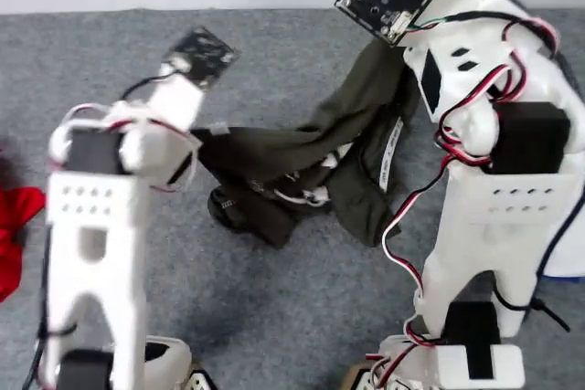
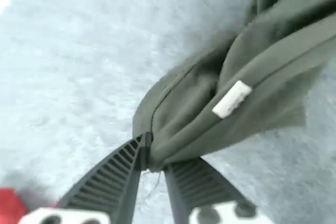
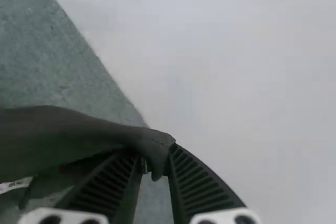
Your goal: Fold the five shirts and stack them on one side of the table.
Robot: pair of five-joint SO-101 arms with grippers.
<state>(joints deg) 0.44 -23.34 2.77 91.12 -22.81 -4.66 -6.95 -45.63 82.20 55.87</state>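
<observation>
A dark olive shirt hangs bunched between my two arms above the grey table. My left gripper is shut on one edge of the olive shirt, whose white label faces the camera. My right gripper is shut on another edge of the olive shirt, lifted near the far side of the table. In the high view the left arm holds the shirt's left end and the right arm its upper right end. The middle of the shirt sags to the table.
A red garment lies at the table's left edge, and its red cloth shows in the left wrist view. A blue and white piece sits at the right edge behind the right arm. A pale wall rises beyond the table.
</observation>
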